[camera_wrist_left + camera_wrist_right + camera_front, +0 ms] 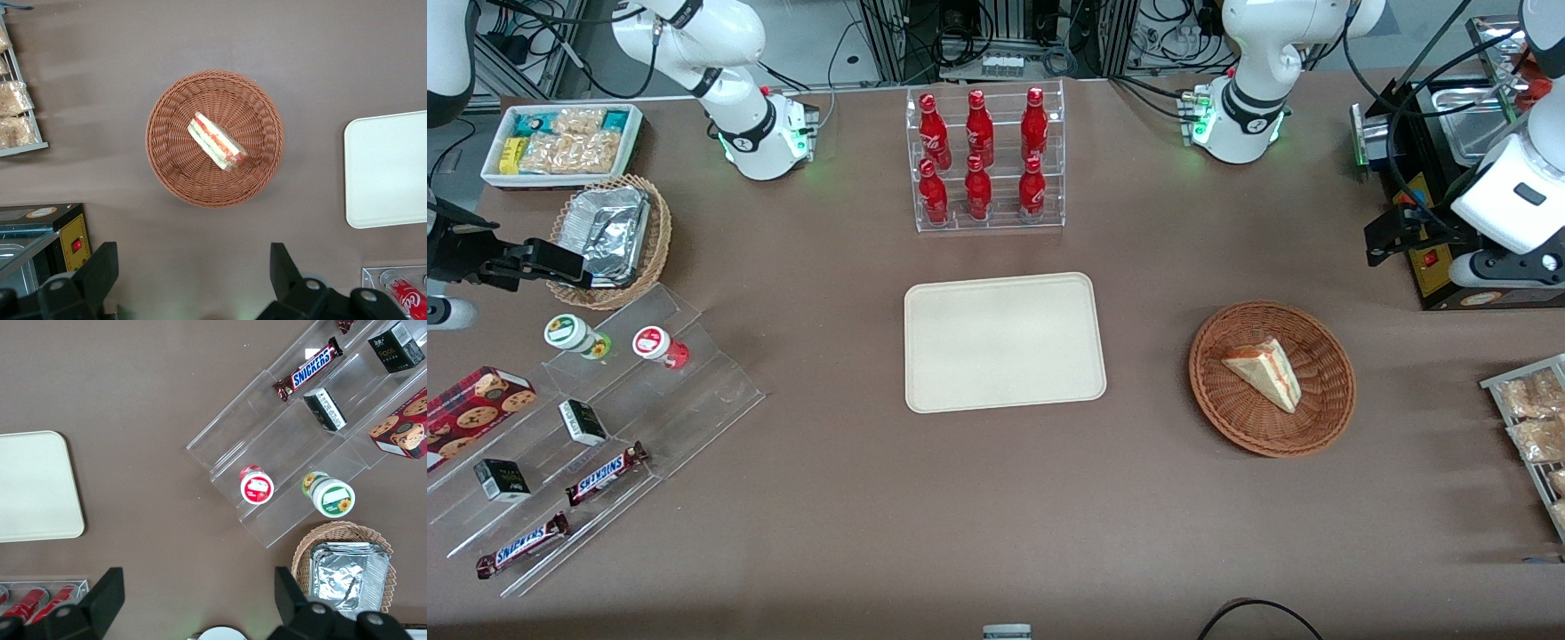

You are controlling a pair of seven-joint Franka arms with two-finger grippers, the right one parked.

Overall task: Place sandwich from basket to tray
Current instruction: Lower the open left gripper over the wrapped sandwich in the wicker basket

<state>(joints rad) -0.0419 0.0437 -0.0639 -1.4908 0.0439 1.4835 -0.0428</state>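
The sandwich (1263,372), a pale wedge with red and green layers, lies in the round reddish-brown basket (1325,373). The cream tray (1005,342) lies flat beside the basket, toward the parked arm's end of the table, with nothing on it. My left gripper (1383,240) hangs open and empty well above the table, farther from the front camera than the basket. The left wrist view looks down on the sandwich (217,141), the basket (173,133) and an edge of the tray (387,170), past the gripper (192,259), whose two black fingers stand wide apart.
A clear rack of red bottles (983,160) stands farther back than the tray. A black appliance (1432,178) sits beside my gripper. A wire rack of snack packets (1529,418) lies at the working arm's end. An acrylic shelf (605,418) and foil-lined basket (609,236) lie toward the parked arm's end.
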